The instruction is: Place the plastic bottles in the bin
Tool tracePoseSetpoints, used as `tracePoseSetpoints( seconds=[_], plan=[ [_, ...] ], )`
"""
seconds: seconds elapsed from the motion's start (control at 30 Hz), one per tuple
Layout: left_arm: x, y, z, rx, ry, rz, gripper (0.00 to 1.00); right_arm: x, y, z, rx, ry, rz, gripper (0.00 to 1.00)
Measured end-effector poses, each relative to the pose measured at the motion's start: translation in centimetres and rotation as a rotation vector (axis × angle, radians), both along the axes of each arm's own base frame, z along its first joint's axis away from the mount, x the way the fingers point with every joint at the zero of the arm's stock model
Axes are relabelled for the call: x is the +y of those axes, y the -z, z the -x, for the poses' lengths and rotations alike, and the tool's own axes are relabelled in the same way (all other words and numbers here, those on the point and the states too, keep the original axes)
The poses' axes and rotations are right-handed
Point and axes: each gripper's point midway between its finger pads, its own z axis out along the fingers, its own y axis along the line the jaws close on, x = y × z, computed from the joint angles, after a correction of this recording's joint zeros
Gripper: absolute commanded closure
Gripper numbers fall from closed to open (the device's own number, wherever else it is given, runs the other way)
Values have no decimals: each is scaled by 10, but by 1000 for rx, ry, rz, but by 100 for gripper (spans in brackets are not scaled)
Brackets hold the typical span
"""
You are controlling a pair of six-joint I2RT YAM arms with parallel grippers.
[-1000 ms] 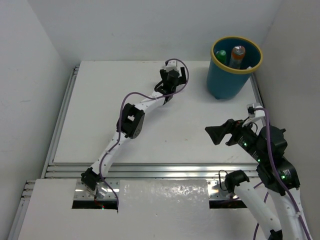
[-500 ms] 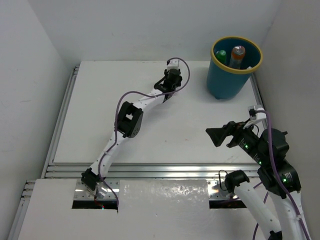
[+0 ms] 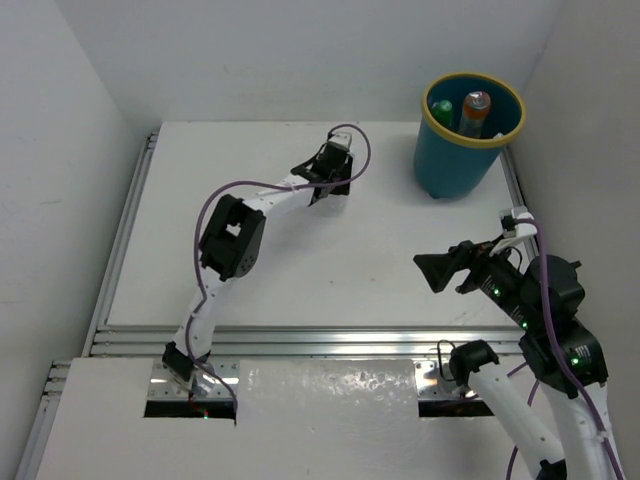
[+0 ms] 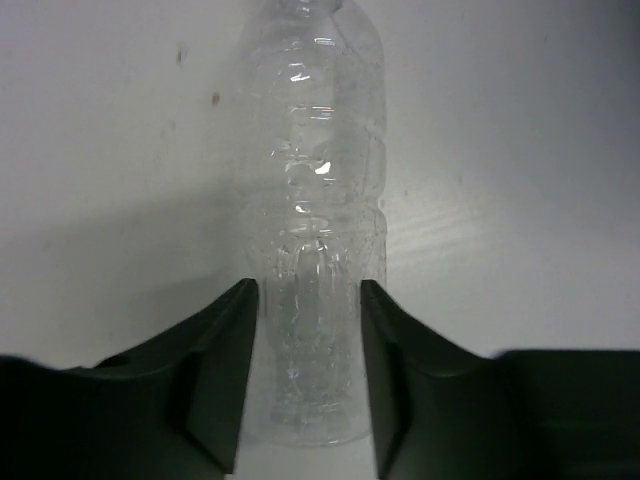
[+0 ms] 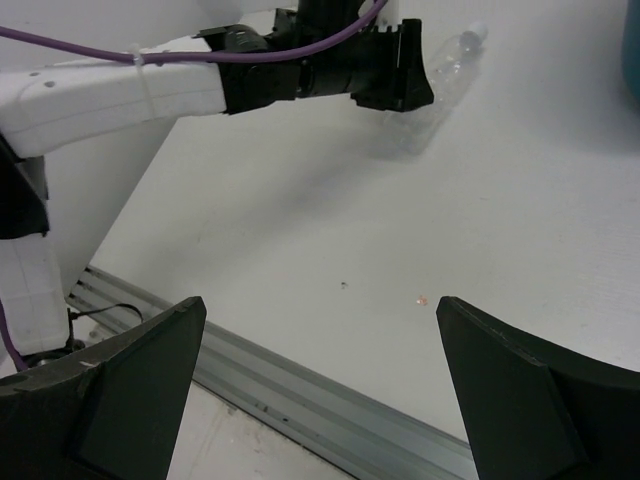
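A clear plastic bottle [image 4: 318, 150] lies on the white table, its base between the dark fingers of my left gripper [image 4: 308, 290], which is partly open around it. The right wrist view shows the same bottle [image 5: 440, 85] sticking out of the left gripper [image 5: 405, 75] toward the far side. From above, the left gripper [image 3: 330, 172] is at the table's far middle, left of the teal bin [image 3: 455, 165] with the yellow rim. A green bottle [image 3: 441, 110] and an orange bottle [image 3: 474, 112] stand inside the bin. My right gripper [image 5: 320, 310] hangs open over the near right table, holding nothing.
Aluminium rails [image 3: 300, 340] run along the table's near edge, and one rail [image 5: 330, 410] passes under the right gripper. White walls close in the left, back and right sides. The bin stands in the far right corner.
The left gripper has partly closed around the clear bottle. Its wrist shifted slightly left and the left arm's elbow swung out to the left. The right arm has barely moved.
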Motion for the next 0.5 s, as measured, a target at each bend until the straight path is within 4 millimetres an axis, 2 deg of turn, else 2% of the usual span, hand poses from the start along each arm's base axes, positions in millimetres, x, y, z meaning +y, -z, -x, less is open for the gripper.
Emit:
tracePoseSetpoints(
  seconds=[0.1, 0.13, 0.17, 0.2, 0.23, 0.3, 0.4, 0.5],
  plan=[
    [16, 3, 35, 70, 8, -10, 44, 1, -1, 1, 3, -8, -7, 1],
    [25, 10, 52, 113, 9, -27, 43, 2, -1, 2, 3, -12, -9, 1],
    [30, 13, 62, 137, 6, -31, 57, 3, -2, 3, 4, -18, -12, 1],
    [32, 13, 68, 144, 7, -26, 77, 3, -3, 4, 4, -20, -15, 1],
    [35, 13, 75, 153, 5, -25, 84, 4, -4, 4, 3, -22, -19, 1],
    [41, 14, 91, 169, 11, -40, 85, 4, -7, 5, -1, -21, -26, 1],
    [48, 15, 113, 179, 10, -53, 97, 4, -9, 7, -3, -19, -35, 1],
    [57, 15, 137, 193, 11, -63, 100, 4, -9, 7, -3, -19, -40, 1]
  ],
)
